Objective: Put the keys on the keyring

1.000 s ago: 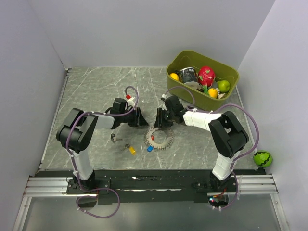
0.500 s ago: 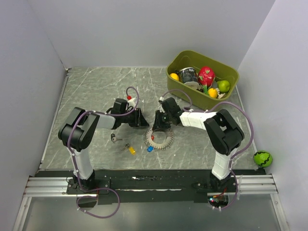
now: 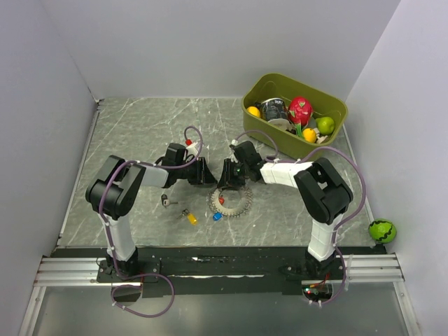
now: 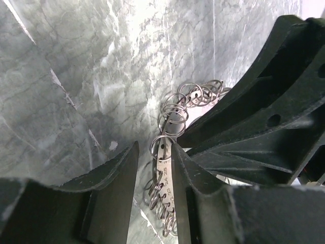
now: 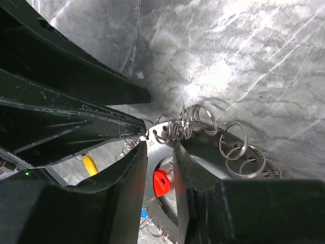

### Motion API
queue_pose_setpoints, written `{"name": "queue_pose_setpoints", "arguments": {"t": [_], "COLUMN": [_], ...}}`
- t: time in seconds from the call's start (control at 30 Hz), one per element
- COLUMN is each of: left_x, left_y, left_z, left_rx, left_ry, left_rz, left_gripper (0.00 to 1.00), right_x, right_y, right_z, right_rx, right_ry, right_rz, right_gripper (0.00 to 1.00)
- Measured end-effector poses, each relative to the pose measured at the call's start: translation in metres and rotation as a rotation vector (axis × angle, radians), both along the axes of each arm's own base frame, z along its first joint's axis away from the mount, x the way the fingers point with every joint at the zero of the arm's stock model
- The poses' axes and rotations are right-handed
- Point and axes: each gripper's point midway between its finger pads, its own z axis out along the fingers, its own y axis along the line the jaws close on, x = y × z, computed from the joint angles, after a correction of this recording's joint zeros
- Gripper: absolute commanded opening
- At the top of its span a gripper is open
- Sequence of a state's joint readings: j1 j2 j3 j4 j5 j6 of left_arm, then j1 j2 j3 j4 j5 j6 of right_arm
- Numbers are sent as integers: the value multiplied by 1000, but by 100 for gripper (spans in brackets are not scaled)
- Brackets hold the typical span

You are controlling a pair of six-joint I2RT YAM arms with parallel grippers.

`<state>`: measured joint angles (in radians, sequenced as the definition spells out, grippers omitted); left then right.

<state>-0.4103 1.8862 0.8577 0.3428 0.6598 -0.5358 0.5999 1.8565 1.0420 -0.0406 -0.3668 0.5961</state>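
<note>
The keyring (image 3: 231, 202) lies flat at the centre of the worktop (image 3: 133, 133), small wire rings lining its rim. At its far edge the right tool (image 5: 161, 148) is part open. The left tool (image 4: 155, 155) is part open beside the rim (grip cannot be told). The loose yellow key (image 3: 190, 218) lies diagonally, cap nearward.

Punched holes run along the flat grey rim of the keyring (image 4: 163, 178), lying between the jaws of the left claw (image 4: 154, 148). Nothing is legible.
</note>
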Motion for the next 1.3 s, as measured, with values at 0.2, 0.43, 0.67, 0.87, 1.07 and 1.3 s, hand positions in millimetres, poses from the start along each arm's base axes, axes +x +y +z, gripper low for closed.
{"name": "queue_pose_setpoints", "arguments": {"t": [0.2,0.43,0.67,0.87,1.07,1.3], "left_x": [2,6,8,10,12,8], "left_y": [-1,-3,-3,-3,-1,4], "left_z": [1,5,7,9,10,7], "left_rx": [-6,-29,-49,-59,-68,-59], "left_ry": [-7,-20,-23,-42,-54,-43], "left_rz": [2,18,31,33,34,43], "left_gripper": [38,36,35,33,30,40], "right_x": [2,3,5,11,14,18], "right_y": [7,13,13,13,17,17], "right_z": [-4,-3,-4,-6,-6,-6], "right_rx": [30,61,64,59,75,78], "right_ry": [17,30,32,26,18,2], "right_rz": [-3,-5,-26,-59,-70,-85], "right_gripper": [34,31,22,20,13,12]}}
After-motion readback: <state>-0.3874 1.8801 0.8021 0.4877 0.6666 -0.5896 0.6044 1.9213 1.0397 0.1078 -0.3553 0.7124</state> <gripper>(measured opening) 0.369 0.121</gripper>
